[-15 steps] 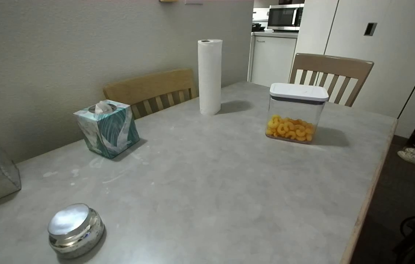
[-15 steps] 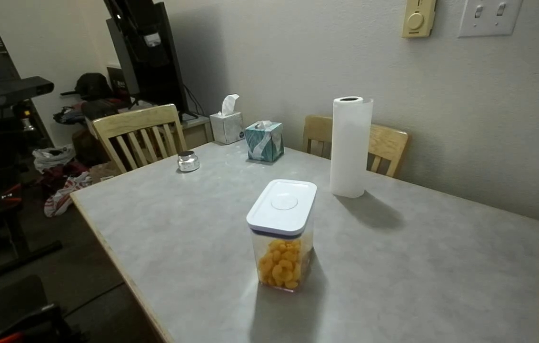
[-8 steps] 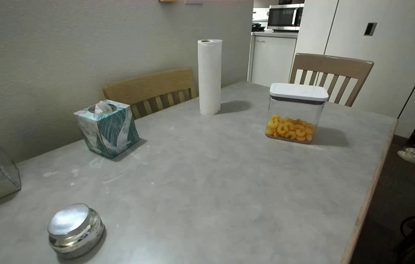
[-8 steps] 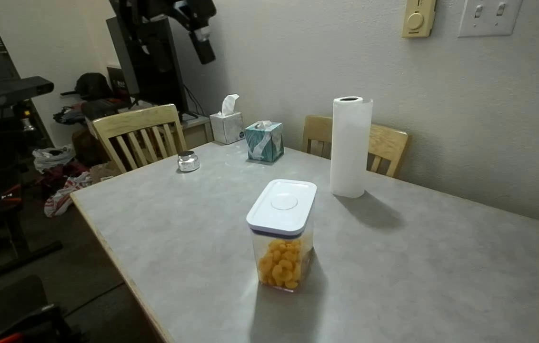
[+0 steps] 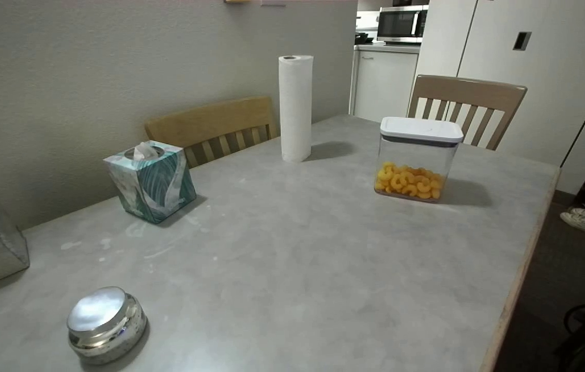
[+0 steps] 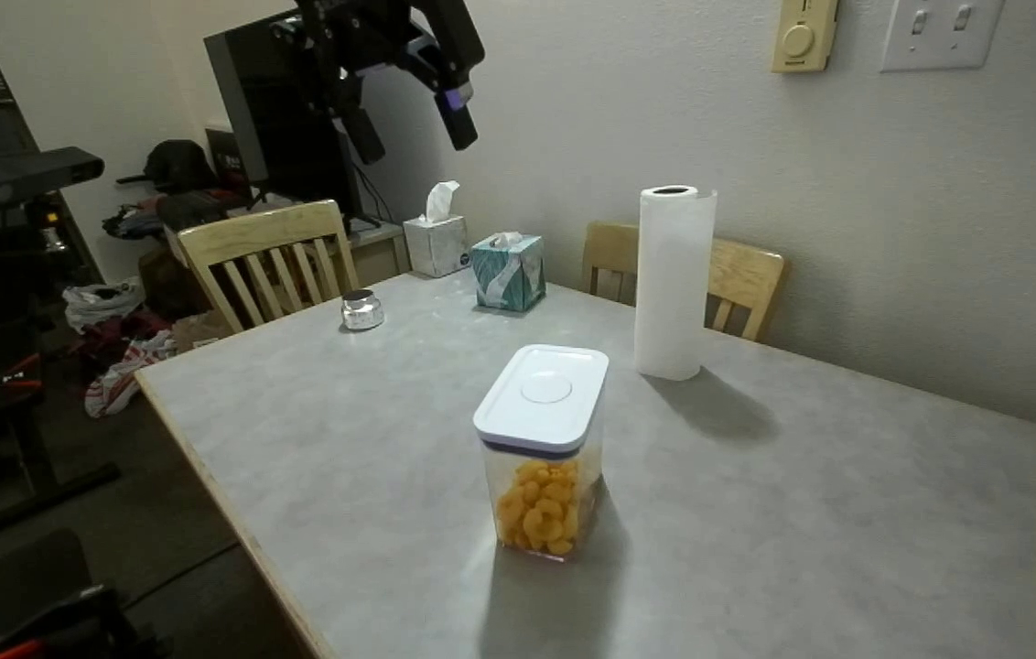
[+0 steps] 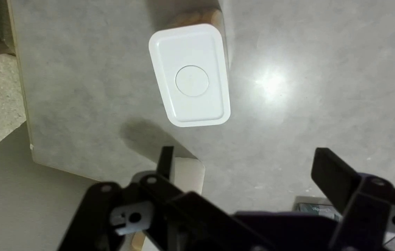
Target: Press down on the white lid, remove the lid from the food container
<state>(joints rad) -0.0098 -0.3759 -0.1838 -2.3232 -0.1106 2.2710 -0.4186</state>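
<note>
The white lid (image 5: 420,129) sits flat on top of the food container (image 5: 416,159), a clear upright box partly filled with yellow-orange snack pieces. Both also show in an exterior view, the lid (image 6: 544,403) with a round button outline on top and the container (image 6: 544,503) below. In the wrist view the lid (image 7: 197,104) is seen from above and hides most of the container. My gripper (image 6: 417,145) is in the air well above the table, behind the container in that view. In the wrist view the gripper (image 7: 245,153) has its fingers wide apart with nothing between them.
A paper towel roll (image 6: 674,284) stands upright near the container. A teal tissue box (image 6: 509,275), a grey tissue box (image 6: 437,245) and a round shiny metal jar (image 6: 361,311) stand farther along the table (image 6: 344,439). Chairs (image 5: 210,124) stand around its edges.
The gripper has come down into an exterior view from the top and moved to the right and toward the container. The lid, container and other objects have not moved.
</note>
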